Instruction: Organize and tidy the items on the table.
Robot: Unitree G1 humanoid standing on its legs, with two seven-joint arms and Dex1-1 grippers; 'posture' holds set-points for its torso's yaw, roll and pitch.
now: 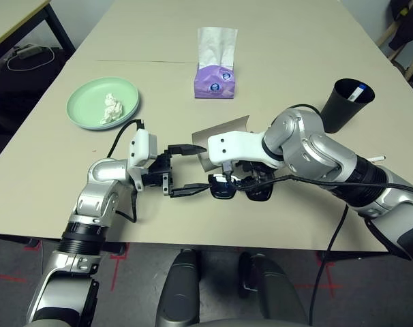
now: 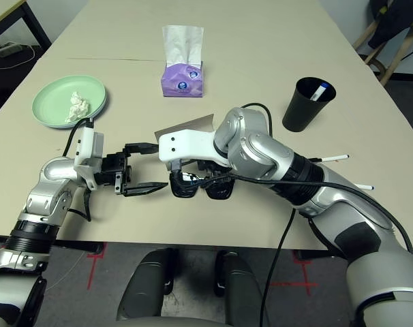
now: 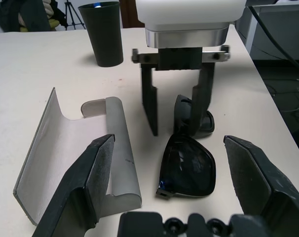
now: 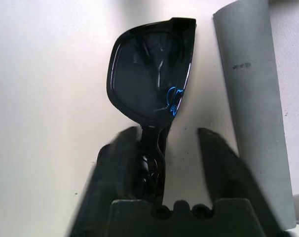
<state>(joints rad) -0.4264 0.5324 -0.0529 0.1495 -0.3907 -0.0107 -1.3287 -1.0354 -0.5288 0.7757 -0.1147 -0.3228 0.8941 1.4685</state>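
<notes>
Writing is unreadable; right gripper [image 3: 178,106] straddles black sunglasses [image 3: 188,165] on table [image 1: 274,61].

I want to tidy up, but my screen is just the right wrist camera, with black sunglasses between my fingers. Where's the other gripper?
Observer: The left gripper is open and points sideways at the sunglasses from the robot's left.
Operator: Is that grey thing beside them the case?
Observer: Yes. The glasses case lies open on the table, its lid standing up.
Operator: Where's the pen?
Observer: The pen stands in the black cup, off to the robot's right.
</notes>
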